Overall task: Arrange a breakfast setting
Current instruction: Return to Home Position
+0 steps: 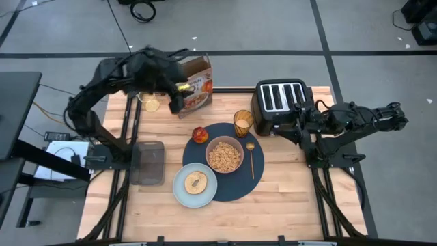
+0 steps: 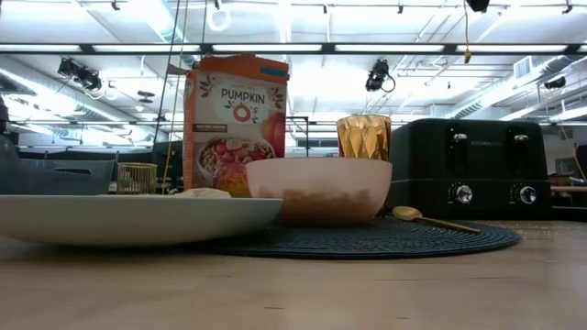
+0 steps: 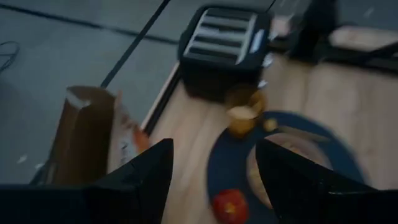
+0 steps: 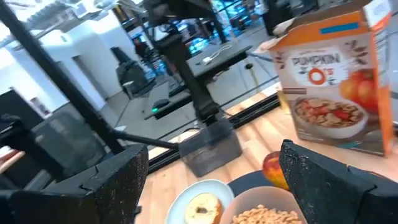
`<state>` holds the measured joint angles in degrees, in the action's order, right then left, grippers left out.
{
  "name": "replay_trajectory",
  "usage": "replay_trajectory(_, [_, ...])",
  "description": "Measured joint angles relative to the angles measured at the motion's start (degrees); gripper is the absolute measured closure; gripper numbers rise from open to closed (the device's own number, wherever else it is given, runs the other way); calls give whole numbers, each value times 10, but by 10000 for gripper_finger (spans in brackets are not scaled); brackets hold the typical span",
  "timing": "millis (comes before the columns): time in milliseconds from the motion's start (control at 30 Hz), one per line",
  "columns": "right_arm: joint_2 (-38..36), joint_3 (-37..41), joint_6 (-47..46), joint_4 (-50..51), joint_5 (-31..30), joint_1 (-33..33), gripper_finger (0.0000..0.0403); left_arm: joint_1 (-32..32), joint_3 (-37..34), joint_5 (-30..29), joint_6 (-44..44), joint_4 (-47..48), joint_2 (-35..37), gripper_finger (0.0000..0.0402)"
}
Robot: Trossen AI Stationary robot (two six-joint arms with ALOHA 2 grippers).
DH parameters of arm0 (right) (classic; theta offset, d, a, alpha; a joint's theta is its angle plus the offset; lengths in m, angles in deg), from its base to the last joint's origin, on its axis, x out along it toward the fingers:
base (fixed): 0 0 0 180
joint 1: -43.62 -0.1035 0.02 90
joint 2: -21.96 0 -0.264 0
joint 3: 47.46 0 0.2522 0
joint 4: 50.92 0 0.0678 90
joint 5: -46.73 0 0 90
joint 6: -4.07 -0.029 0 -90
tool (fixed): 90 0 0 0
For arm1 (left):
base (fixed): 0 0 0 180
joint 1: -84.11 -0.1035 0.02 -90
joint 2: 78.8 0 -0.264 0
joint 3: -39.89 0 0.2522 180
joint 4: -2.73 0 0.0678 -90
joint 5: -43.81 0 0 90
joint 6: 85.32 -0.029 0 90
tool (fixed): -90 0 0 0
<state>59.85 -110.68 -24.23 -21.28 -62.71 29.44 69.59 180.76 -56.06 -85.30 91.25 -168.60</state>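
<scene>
The cereal box (image 2: 236, 124), standing beyond the pinkish bowl (image 2: 318, 188), carries the only legible print: "PUMPKIN" in dark capitals across its upper front, with a large red "O's" just beneath. Its smaller lines are too fine to read. The small lettering on the black toaster (image 2: 477, 165), also beyond the bowl, cannot be made out.

We note a pale wooden table (image 1: 293, 205) standing on a grey floor (image 1: 273, 27) crossed by dark lines. Beyond the table's far edge, black cables (image 1: 143, 10) lie coiled on that floor. Left of the table, a dark desk top (image 1: 17, 109). Above the table: long strip lights (image 2: 385, 48), hung spot lamps (image 2: 376, 75), white ceiling (image 2: 275, 23).
</scene>
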Motion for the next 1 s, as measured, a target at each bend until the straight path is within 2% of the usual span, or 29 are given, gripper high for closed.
replay_trajectory(133, [23,0,31,-13,8,0,45,68,0,1,40,-26,29,169])
replay_trajectory(267, [68,0,80,-54,38,0,71,155,0,2,45,-81,44,169])
replay_trajectory(400, [112,0,161,-125,62,0,115,233,0,3,36,-120,47,169])
replay_trajectory(533, [133,0,242,-176,70,1,174,286,-6,0,34,-144,40,171])
replay_trajectory(667, [121,0,302,-193,71,10,234,312,-58,-12,23,-215,38,195])
replay_trajectory(867, [54,0,285,-167,74,12,310,321,-172,-18,23,-333,42,249])
replay_trajectory(1000, [3,0,279,-124,124,6,358,314,-250,-19,26,-430,45,282])
